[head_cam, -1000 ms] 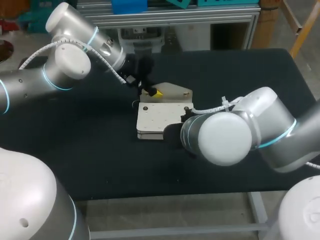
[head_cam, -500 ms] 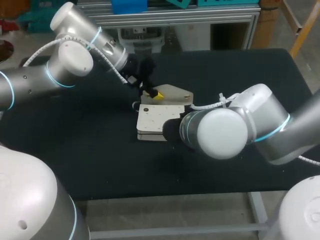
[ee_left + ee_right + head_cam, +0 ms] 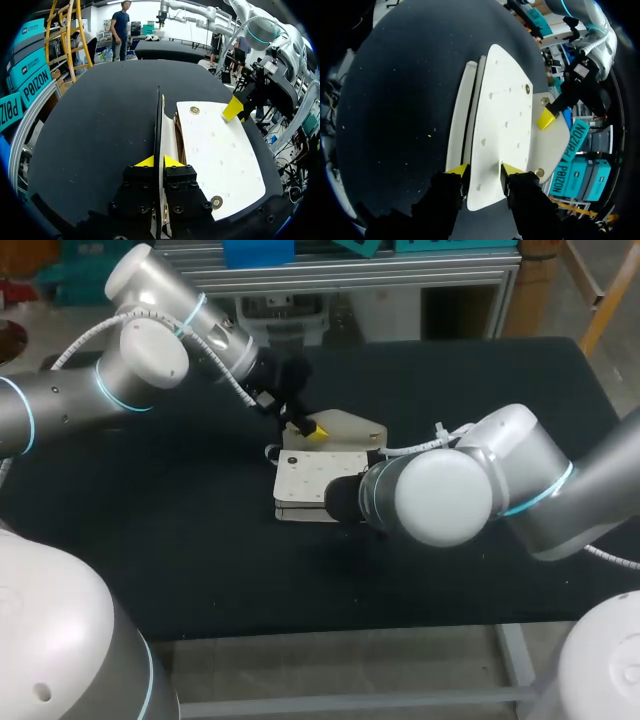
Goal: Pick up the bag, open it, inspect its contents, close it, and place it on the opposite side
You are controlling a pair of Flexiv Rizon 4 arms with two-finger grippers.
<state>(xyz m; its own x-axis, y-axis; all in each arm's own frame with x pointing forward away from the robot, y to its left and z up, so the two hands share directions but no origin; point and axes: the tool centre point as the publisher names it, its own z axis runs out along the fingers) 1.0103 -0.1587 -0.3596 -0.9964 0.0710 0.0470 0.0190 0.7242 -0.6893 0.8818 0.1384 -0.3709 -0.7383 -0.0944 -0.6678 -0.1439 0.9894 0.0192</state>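
Observation:
A flat cream bag (image 3: 315,480) lies in the middle of the black table (image 3: 180,540). Its flap (image 3: 352,427) stands raised at the far side. My left gripper (image 3: 161,161) is shut on the flap's thin edge (image 3: 159,115), and its yellow tip (image 3: 313,428) shows from the head view. My right gripper (image 3: 484,170) is at the bag's near right edge, with the cream panel (image 3: 505,115) between its fingers and both tips against it. In the head view its own wrist (image 3: 435,495) hides those fingers. One of its yellow fingertips (image 3: 233,107) shows beside the bag in the left wrist view.
The black tabletop spreads wide on every side of the bag, with open room to its left (image 3: 150,490) and to its far right (image 3: 500,380). My right arm's thick elbow (image 3: 520,480) hangs over the table's right half.
My right arm has moved toward the far side at the bag, and its fingers have drawn in around the bag's edge. My left arm has shifted slightly, still holding the flap.

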